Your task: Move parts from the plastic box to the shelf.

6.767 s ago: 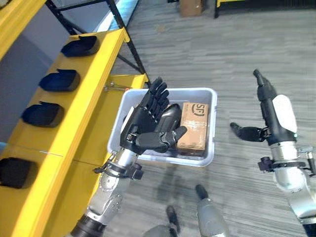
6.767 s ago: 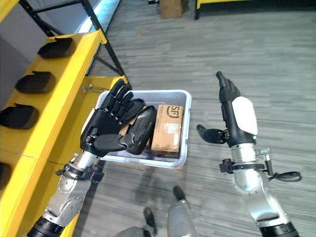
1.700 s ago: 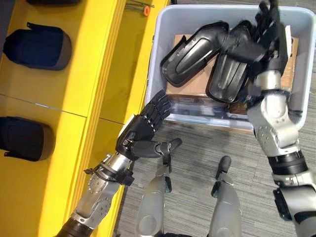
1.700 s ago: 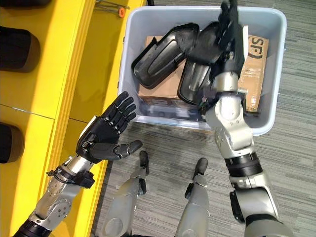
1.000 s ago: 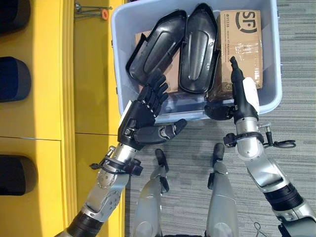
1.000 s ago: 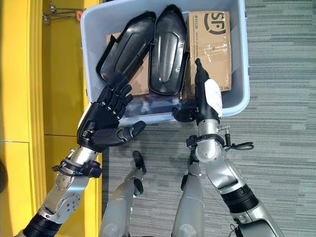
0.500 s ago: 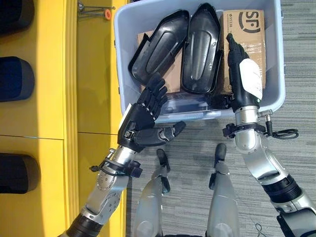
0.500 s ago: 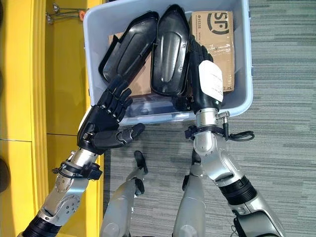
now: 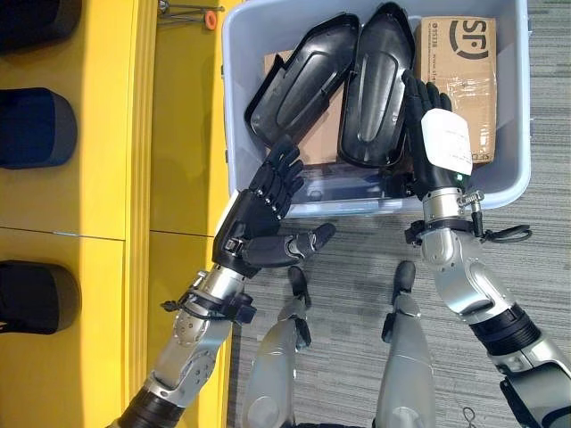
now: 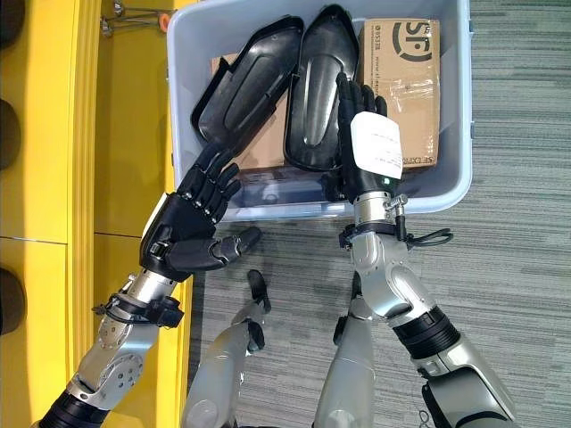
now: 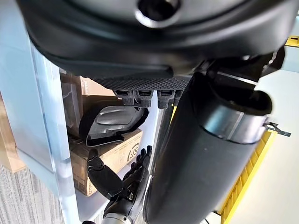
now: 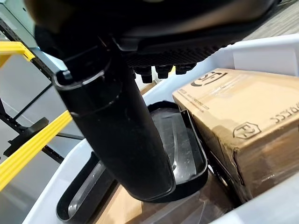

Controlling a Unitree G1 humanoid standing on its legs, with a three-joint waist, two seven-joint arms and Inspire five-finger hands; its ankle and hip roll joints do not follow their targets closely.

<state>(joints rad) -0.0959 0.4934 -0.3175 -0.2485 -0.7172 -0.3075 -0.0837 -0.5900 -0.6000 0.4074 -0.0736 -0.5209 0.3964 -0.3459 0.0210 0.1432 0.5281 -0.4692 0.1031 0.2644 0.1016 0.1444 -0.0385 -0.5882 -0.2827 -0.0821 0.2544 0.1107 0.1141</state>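
— Which step is this?

— The reach, I'd say. The right hand is inside the plastic box, fingers straight, holding nothing, beside the nearer black part; a second part lies alongside.

— And the left hand?

— Spread open at the box's front wall. Next it needs a grip — then across to the yellow shelf.

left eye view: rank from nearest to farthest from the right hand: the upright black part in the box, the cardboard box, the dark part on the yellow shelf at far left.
From the right hand:
1. Upright black plastic part, right beside the hand on its left, in the grey plastic box.
2. Brown cardboard box, just to the right; nearly as close.
3. Dark blue-black part on the yellow shelf, far left.
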